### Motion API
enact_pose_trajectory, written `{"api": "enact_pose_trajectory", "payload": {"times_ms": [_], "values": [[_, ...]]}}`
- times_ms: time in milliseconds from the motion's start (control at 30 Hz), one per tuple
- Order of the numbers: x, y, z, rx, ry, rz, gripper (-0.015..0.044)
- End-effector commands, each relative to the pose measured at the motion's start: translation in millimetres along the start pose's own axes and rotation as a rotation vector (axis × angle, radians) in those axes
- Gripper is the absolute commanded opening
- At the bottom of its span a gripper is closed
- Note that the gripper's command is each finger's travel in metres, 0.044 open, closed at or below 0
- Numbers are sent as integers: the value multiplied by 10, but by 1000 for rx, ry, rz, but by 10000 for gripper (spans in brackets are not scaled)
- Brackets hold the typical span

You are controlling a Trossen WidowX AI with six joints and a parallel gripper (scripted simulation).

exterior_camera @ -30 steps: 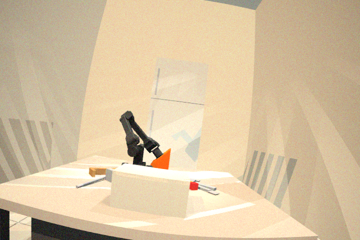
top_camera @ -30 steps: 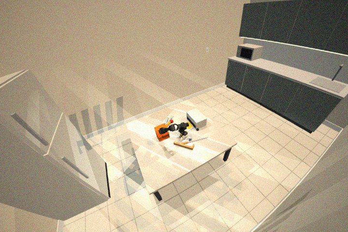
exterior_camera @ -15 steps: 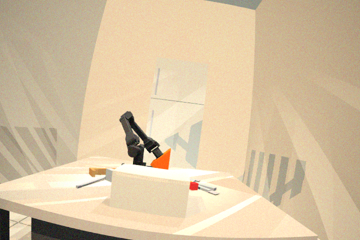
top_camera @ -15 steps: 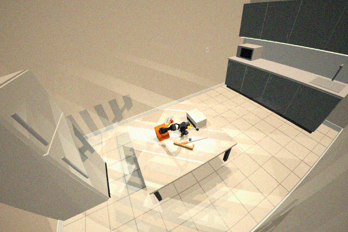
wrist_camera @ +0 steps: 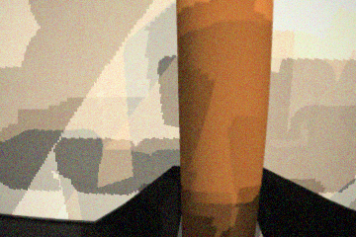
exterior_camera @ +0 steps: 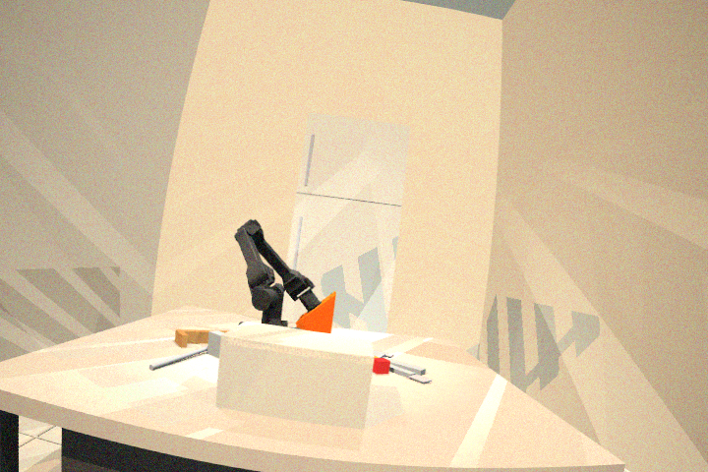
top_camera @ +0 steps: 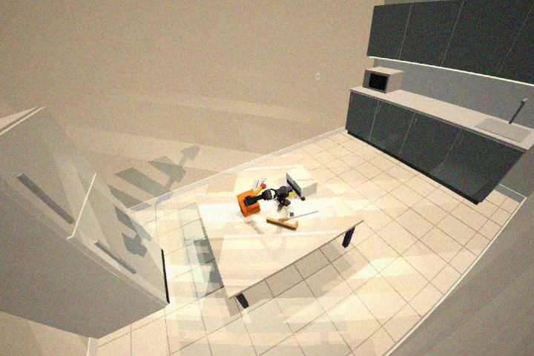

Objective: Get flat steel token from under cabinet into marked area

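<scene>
The white cabinet [top_camera: 304, 181] [exterior_camera: 293, 381] stands on the table; the exterior camera sees its back. I cannot make out the steel token in any view. A small yellow patch [top_camera: 291, 194] shows at the cabinet's front, partly hidden by the arm; I cannot tell whether it is the marked area. My gripper [top_camera: 279, 208] [wrist_camera: 215, 175] is shut on an orange-brown wooden handle [wrist_camera: 225, 99], with a black finger on each side. The handle's far end is out of the wrist view. In the exterior view the fingers are hidden behind the cabinet.
A hooked wooden bar [top_camera: 281, 222] [exterior_camera: 191, 337] lies on the table, beside a grey rod [top_camera: 307, 213] [exterior_camera: 178, 357]. A red-ended tool [top_camera: 262, 185] [exterior_camera: 381, 365] and grey flat pieces [exterior_camera: 410, 370] lie on the other side. An orange wedge [top_camera: 251, 210] [exterior_camera: 321, 319] stands by the arm's base.
</scene>
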State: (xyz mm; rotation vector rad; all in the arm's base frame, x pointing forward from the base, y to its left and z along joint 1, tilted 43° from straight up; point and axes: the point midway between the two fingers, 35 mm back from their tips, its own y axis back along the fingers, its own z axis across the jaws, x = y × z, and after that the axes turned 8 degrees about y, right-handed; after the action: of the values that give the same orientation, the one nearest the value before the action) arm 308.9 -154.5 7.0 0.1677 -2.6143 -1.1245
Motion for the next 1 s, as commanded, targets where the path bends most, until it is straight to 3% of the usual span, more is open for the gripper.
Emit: {"api": "enact_pose_trajectory", "payload": {"times_ms": [0, 967], "values": [[-57, 2, -12, 2, -5, -1, 0], [-359, 5, -59, 2, -6, -2, 0]]}}
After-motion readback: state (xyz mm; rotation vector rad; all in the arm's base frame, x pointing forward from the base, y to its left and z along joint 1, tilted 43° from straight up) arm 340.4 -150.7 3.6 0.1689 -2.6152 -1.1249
